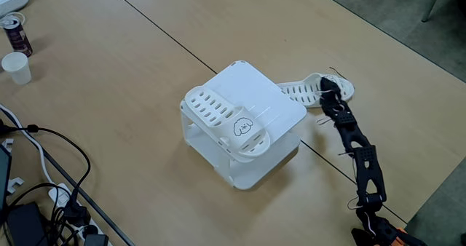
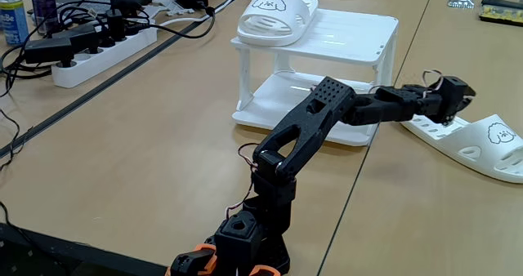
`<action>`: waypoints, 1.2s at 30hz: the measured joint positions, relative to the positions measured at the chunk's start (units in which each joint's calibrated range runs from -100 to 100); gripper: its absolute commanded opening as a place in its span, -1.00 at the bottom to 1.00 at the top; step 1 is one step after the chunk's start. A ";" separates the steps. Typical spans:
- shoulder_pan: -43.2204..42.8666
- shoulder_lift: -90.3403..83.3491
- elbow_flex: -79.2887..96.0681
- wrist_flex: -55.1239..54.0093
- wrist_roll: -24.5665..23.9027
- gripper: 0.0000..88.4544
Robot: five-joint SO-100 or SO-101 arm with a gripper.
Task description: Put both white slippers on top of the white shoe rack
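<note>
White rubber makes the second slipper (image 2: 478, 145) look light, springy and a little slick; it lies flat on the wooden surface (image 1: 131, 71) directly beneath the black gripper (image 2: 454, 98), and the arched strap with the face drawing, just beyond the fingertips, seems the surest hold. The jaws are together. Its mate (image 1: 226, 120) already sits on the white shoe rack (image 1: 273, 104), just beside the gripper.

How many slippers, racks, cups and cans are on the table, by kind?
Slippers: 2, one on the rack, one on the table
Rack: 1
Cup: 1
Cans: 3, two dark, one blue
Total: 7
</note>
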 measured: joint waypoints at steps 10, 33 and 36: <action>-2.40 3.30 -2.16 0.00 0.00 -0.98; 5.24 9.81 -2.16 -0.26 0.00 -0.98; 7.79 9.81 -2.25 -0.17 0.00 -0.98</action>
